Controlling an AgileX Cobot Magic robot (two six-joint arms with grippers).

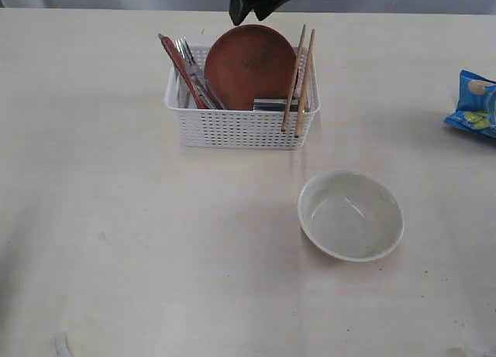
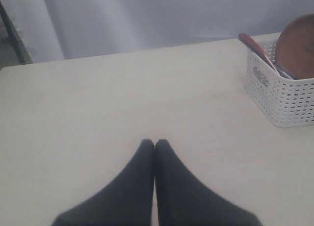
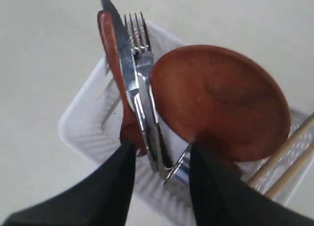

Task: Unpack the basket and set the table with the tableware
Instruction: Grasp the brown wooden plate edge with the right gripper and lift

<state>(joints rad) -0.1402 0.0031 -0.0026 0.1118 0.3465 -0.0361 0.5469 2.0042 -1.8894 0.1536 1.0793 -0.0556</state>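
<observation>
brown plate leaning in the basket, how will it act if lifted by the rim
The plate looks wooden, so probably stiff and light. It stands on edge and is round, so it may roll or tip. Its smooth rim could slip and nudge the chopsticks.

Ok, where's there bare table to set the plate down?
Bare table spreads left of the bowl and in front of the basket. The strip between bowl and chip bag is free too. Crowded only inside the basket.
</observation>
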